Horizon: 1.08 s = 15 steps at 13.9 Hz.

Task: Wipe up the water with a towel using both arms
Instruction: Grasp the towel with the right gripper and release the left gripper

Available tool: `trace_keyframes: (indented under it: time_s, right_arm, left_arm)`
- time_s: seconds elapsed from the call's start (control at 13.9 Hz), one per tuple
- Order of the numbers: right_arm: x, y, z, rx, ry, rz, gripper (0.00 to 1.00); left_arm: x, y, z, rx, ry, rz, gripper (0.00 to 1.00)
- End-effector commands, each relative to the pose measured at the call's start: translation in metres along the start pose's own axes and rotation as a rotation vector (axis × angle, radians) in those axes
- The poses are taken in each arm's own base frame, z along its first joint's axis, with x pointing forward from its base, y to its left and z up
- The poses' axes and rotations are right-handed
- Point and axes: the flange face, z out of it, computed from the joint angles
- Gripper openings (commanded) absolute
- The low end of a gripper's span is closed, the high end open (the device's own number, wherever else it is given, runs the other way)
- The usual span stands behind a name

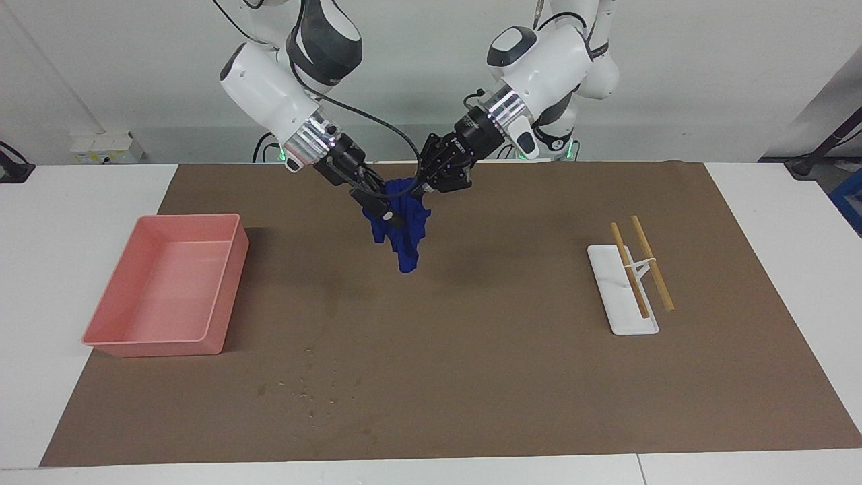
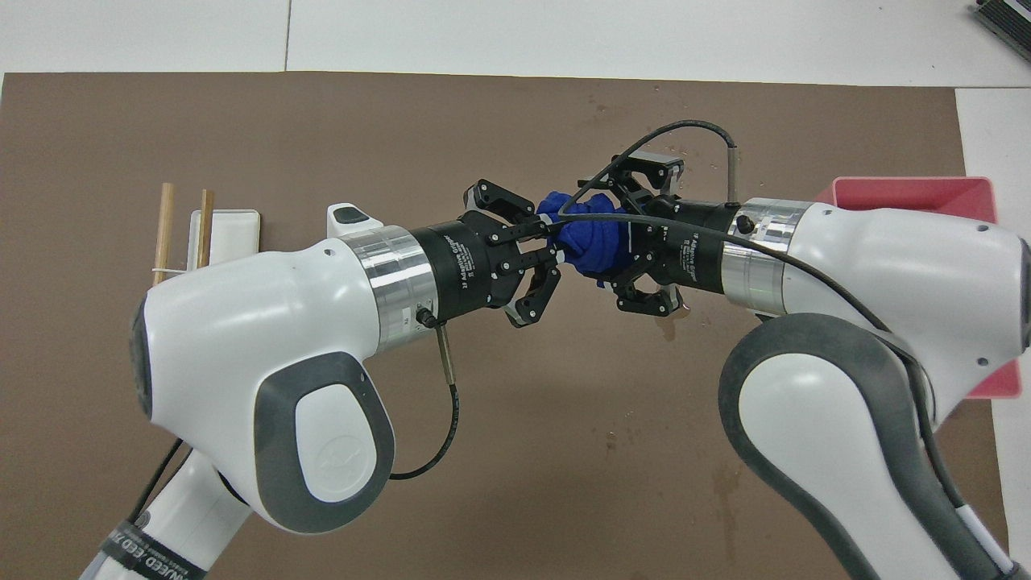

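The deep blue towel [image 1: 402,232] hangs bunched in the air over the brown mat, between my two grippers; it also shows in the overhead view [image 2: 592,242]. My left gripper [image 1: 423,190] [image 2: 556,242] is shut on the towel's upper edge. My right gripper [image 1: 384,212] [image 2: 610,242] is open around the bunch from the pink tray's side. The water [image 1: 313,391] is a faint patch of tiny droplets on the mat, farther from the robots than the towel, and shows faintly in the overhead view [image 2: 600,105].
A pink tray [image 1: 225,296] [image 2: 910,189] stands toward the right arm's end of the table. A white tray [image 1: 616,316] [image 2: 233,229] with two wooden sticks lies toward the left arm's end. The brown mat [image 1: 512,391] covers most of the table.
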Motion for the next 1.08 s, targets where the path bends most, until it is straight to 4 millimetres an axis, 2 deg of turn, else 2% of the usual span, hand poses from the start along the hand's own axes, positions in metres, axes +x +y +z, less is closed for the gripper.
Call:
trace_keyframes:
  time_s: [0.0, 0.14, 0.22, 0.57, 0.65, 0.72, 0.79, 1.0]
  right_arm:
    - [0.002, 0.002, 0.004, 0.006, -0.013, -0.009, 0.5]
    - [0.001, 0.001, 0.003, 0.006, -0.014, -0.024, 0.04]
    - [0.0, 0.001, 0.002, 0.002, -0.017, -0.045, 0.0]
    - [0.001, 0.006, 0.004, -0.065, -0.05, -0.128, 0.0]
    - [0.0, 0.006, 0.003, -0.066, -0.049, -0.134, 0.0]
    - [0.0, 0.007, 0.004, -0.074, -0.053, -0.142, 0.0]
    - [0.0, 0.009, 0.005, -0.097, -0.06, -0.177, 0.0]
    - [0.005, 0.017, -0.001, -0.265, -0.021, -0.425, 0.0]
  left_arm:
    - [-0.004, -0.011, -0.008, -0.003, -0.02, -0.015, 0.0]
    - [-0.003, -0.012, -0.008, -0.001, -0.018, -0.013, 0.0]
    - [-0.003, -0.012, -0.008, -0.001, -0.018, -0.006, 0.0]
    - [-0.005, -0.011, -0.008, -0.003, -0.019, 0.001, 0.0]
    - [-0.006, -0.012, -0.008, -0.003, -0.017, 0.006, 0.44]
    - [-0.006, -0.011, -0.008, -0.005, -0.013, 0.01, 0.99]
    - [-0.007, -0.01, -0.008, -0.008, 0.002, 0.039, 1.0]
    - [-0.004, -0.005, -0.007, -0.023, 0.176, 0.332, 1.0]
